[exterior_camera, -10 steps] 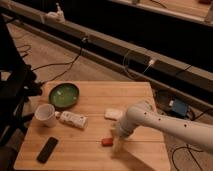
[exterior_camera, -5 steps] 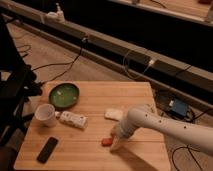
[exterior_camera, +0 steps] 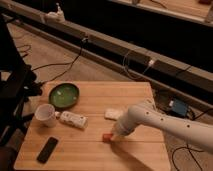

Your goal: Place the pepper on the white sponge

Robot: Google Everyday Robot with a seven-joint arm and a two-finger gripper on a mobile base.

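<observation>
The pepper (exterior_camera: 106, 137) is a small red-orange piece held in my gripper's fingers, just over the wooden table (exterior_camera: 90, 150). My gripper (exterior_camera: 115, 136) comes in from the right on a white arm (exterior_camera: 165, 122) and sits low at the table, closed on the pepper. The white sponge (exterior_camera: 113, 114) is a small white block on the table, a short way behind the pepper and next to the arm.
A green bowl (exterior_camera: 63, 95) sits at the back left. A white mug (exterior_camera: 45, 115) stands at the left, with a longer white box with dark marks (exterior_camera: 73, 119) beside it. A black phone-like slab (exterior_camera: 47, 149) lies front left. Cables run over the floor behind.
The gripper has moved left and closed on the pepper. The pepper has moved slightly up, and the sponge has not moved.
</observation>
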